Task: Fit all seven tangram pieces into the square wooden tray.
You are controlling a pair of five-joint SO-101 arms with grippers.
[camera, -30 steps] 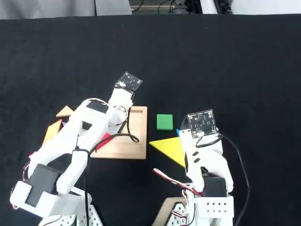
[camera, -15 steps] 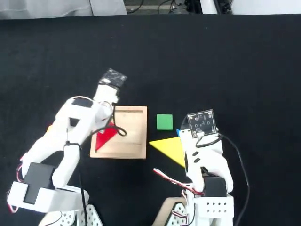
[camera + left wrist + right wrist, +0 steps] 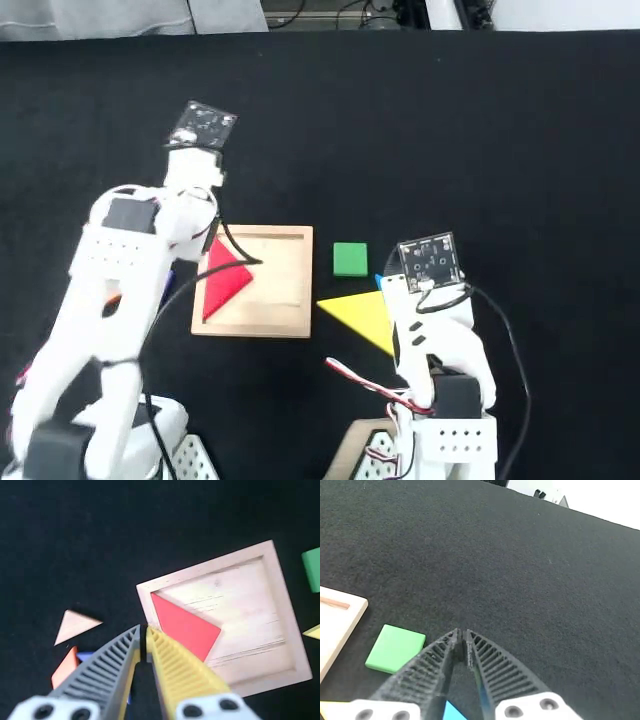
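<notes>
While only the red triangle [image 3: 224, 280] lies in the tray [image 3: 250, 331], along its left wall, the task looks to be at its beginning. In the high view the tray sits on the black table [image 3: 500, 150] in front of the left arm [image 3: 120, 260], which is raised over the tray's left side. The green square [image 3: 349, 259] lies just right of the tray's far corner, and the yellow triangle [image 3: 362, 315] is just beside the tray's right wall, partly under the right arm [image 3: 435, 330]. In the left wrist view the left hand [image 3: 145, 630] has its two fingers pressed together on nothing, with the tips over the tray's left wall near the red triangle. Left of the tray wait a wooden triangle [image 3: 77, 625], an orange piece [image 3: 64, 669] and a blue piece [image 3: 89, 656], close to each other. In the right wrist view the right hand [image 3: 461, 632] is also closed and empty, above the table just beside the green square, with a light blue piece [image 3: 451, 712] below it. I judge that the step in hand is the fetching of a second piece. The next move calls for a hand to spread its fingers, come down over one loose piece, perhaps the wooden triangle, and grip its thin edges.
</notes>
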